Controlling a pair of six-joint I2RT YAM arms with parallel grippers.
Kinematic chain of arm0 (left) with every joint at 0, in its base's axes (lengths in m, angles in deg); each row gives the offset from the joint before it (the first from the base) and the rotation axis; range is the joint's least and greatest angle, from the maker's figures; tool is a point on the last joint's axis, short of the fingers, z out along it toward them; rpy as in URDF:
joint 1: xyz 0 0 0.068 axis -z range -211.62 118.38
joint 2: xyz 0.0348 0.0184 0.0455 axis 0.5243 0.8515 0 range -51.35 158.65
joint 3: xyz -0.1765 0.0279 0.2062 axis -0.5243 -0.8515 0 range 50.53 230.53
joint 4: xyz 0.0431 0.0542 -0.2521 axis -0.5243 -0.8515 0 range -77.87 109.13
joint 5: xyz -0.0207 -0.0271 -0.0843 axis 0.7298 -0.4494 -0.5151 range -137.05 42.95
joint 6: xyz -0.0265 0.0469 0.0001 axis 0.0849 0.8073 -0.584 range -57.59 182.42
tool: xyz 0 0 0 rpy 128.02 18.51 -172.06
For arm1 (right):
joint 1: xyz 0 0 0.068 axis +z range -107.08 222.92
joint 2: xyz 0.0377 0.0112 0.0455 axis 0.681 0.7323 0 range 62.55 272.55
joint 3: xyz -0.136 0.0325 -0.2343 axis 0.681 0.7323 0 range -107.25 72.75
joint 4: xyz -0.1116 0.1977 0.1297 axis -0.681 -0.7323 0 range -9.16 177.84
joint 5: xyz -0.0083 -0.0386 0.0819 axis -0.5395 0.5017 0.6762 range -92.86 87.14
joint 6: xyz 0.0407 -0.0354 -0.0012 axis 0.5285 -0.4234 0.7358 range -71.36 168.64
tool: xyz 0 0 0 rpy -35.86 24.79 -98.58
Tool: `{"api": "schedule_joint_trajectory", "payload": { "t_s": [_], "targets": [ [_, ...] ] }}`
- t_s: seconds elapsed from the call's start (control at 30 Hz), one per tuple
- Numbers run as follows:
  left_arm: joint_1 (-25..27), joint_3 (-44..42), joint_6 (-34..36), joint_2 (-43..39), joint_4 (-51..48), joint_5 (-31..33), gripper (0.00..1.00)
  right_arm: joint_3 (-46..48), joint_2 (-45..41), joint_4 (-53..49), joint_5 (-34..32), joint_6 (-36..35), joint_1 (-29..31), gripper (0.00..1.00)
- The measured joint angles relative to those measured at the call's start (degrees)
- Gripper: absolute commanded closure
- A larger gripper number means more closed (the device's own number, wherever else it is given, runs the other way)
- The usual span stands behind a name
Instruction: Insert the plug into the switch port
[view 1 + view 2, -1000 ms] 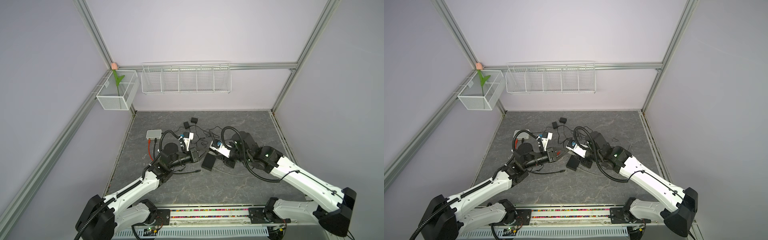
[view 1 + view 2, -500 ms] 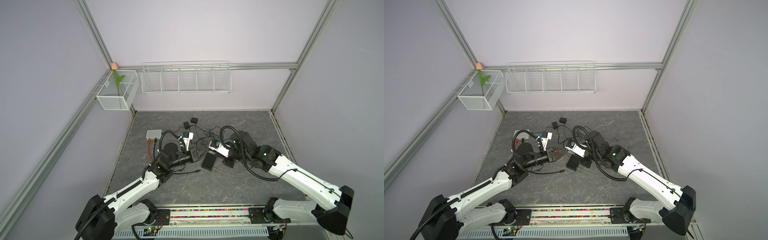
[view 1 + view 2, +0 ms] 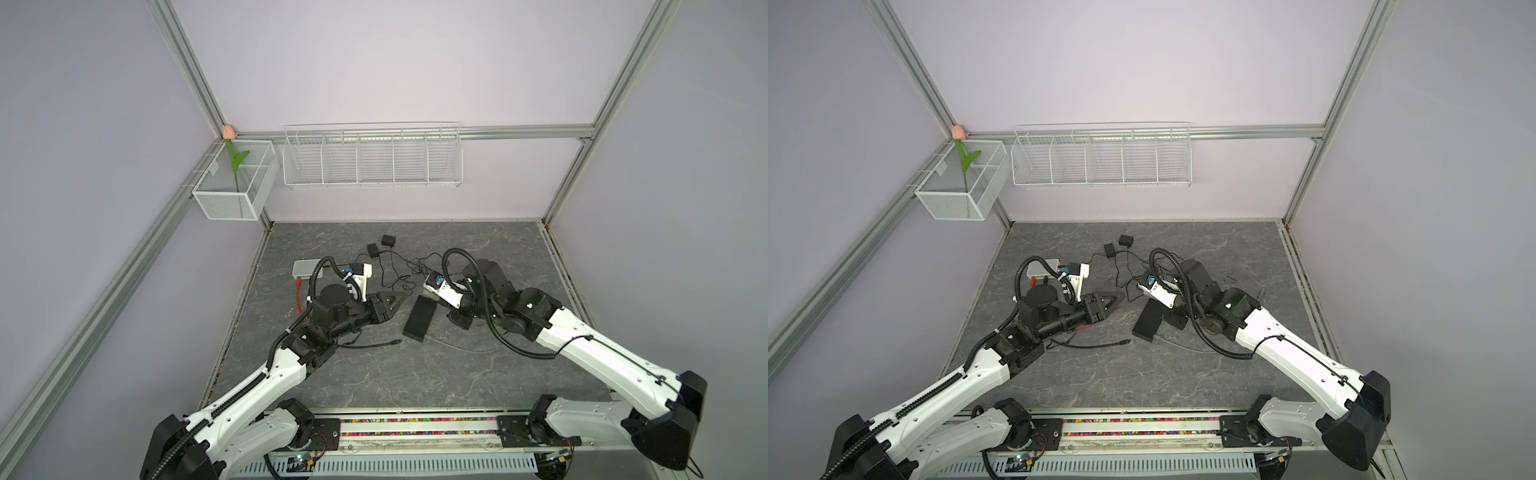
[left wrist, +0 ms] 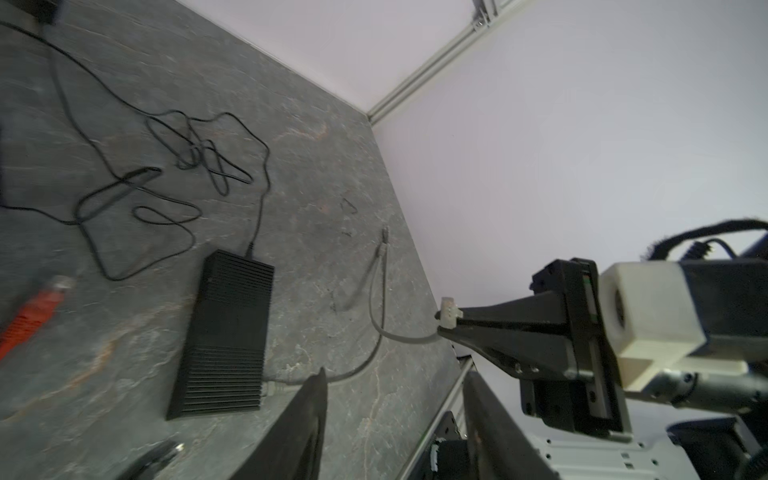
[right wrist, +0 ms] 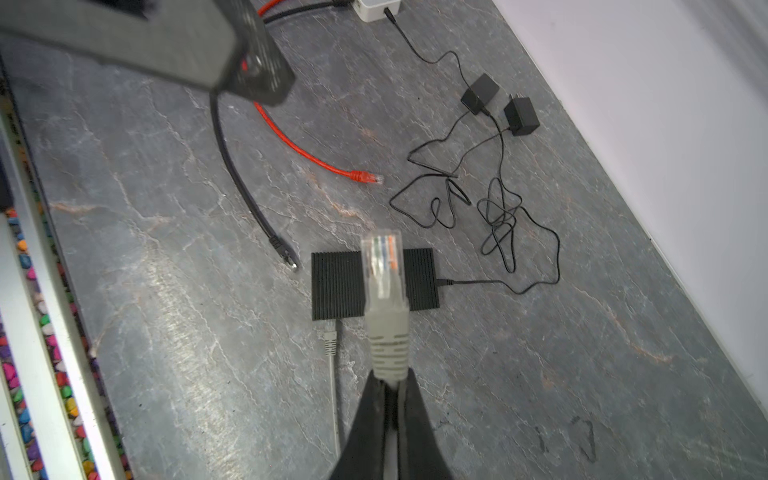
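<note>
Two switches [image 5: 336, 286], three network cables [image 5: 388, 332] (one red), two adapters [image 5: 480, 97]

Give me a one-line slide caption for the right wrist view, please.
Right gripper pinches the grey plug, not yet inserted, aimed toward the black switch.

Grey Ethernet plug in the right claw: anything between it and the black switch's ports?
Nothing visible. The right claw is shut on the grey-booted clear Ethernet plug, in the air facing the black ribbed switch box. A second grey cable already sits in that side; the port openings are hidden.
</note>
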Motion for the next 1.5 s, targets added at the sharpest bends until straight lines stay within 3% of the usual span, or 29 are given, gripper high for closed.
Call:
{"api": "schedule_joint_trajectory", "payload": {
  "t_s": [0.33, 0.73, 1.03, 1.5],
  "targets": [
    [-0.07, 0.90, 5.84, 14.60, -3.23, 6.86, 0.48, 5.38, 7.26, -1.81, -5.86, 4.44, -1.51, 0.94],
    [-0.11, 9.31, 7.69, 34.12, 2.27, 1.49, 0.48, 9.16, 13.49, -0.44, -6.86, 6.51, -2.34, 0.93],
    [-0.17, 11.52, 7.65, 41.33, 4.83, -1.90, 0.49, 10.32, 18.29, 2.80, -4.87, 6.47, -3.52, 0.94],
    [-0.17, 13.16, 7.72, 46.25, 6.21, -4.55, 0.50, 10.32, 23.19, 6.03, -3.52, 6.47, -3.52, 0.94]
  ]
}}
